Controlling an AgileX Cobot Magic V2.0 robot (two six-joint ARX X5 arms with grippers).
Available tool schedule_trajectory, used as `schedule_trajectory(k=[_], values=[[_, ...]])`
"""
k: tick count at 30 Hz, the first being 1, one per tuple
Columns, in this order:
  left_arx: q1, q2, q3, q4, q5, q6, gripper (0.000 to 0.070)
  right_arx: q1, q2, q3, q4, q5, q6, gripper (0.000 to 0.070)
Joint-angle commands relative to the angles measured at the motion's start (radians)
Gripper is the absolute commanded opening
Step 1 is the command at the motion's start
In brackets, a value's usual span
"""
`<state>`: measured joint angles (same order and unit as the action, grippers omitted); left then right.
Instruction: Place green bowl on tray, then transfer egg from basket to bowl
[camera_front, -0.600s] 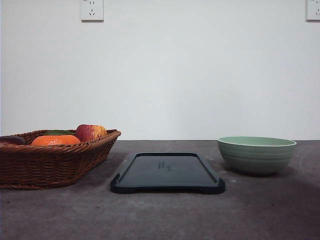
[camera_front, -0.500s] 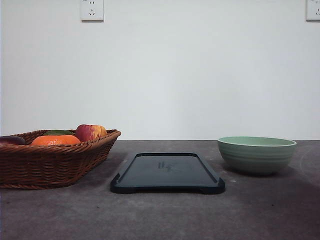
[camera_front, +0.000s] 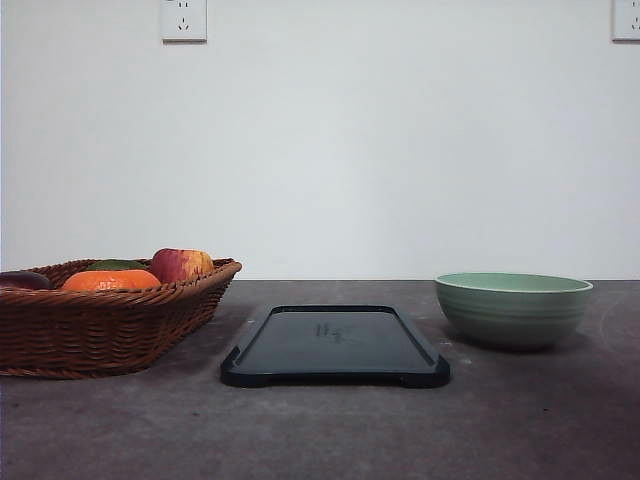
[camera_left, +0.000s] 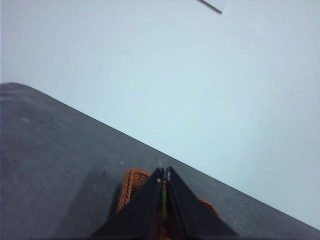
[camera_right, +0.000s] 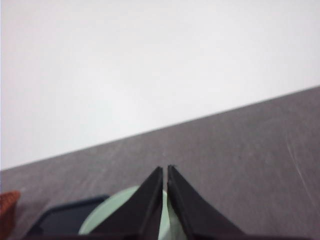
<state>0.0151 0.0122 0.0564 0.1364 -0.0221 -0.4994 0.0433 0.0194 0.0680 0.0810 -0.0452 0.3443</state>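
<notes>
Both grippers, left (camera_left: 163, 174) and right (camera_right: 165, 170), are closed on nothing; bowl (camera_front: 513, 309) sits right of tray (camera_front: 335, 346).

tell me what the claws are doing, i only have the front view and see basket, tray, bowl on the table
Observer: The left claw is shut, its tips together, holding nothing.
Operator: where is it pointing
Observer: In the left wrist view the basket lies just beyond its tips.
Operator: and the right one
Observer: The right claw is shut too, also holding nothing.
Operator: near the bowl?
Observer: In the right wrist view the bowl sits right behind its fingers, with a corner of the tray beside it.
</notes>
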Motion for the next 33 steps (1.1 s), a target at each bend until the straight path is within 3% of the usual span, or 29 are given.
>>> schedule_trajectory(k=[1, 5, 14, 17, 25, 33], values=[[0.0, 0.012, 0.046, 0.012, -0.006, 0.047, 0.0, -0.002, 0.017, 0.044, 0.015, 0.0, -0.024, 0.0006], [0.0, 0.071, 0.133, -0.019, -0.005, 0.074, 0.0, -0.002, 0.098, 0.14, -0.002, -0.005, -0.058, 0.0006], [0.0, 0.3, 0.42, -0.26, 0.01, 0.171, 0.0, -0.001, 0.369, 0.416, -0.138, -0.037, -0.15, 0.0006], [0.0, 0.393, 0.51, -0.302, 0.073, 0.217, 0.0, -0.001, 0.461, 0.499, -0.197, -0.049, -0.173, 0.0006], [0.0, 0.658, 0.739, -0.485, 0.288, 0.266, 0.0, 0.0, 0.709, 0.677, -0.376, -0.196, -0.244, 0.0006], [-0.002, 0.889, 0.917, -0.705, 0.415, 0.463, 0.0, 0.0, 0.901, 0.774, -0.51, -0.344, -0.311, 0.0006]])
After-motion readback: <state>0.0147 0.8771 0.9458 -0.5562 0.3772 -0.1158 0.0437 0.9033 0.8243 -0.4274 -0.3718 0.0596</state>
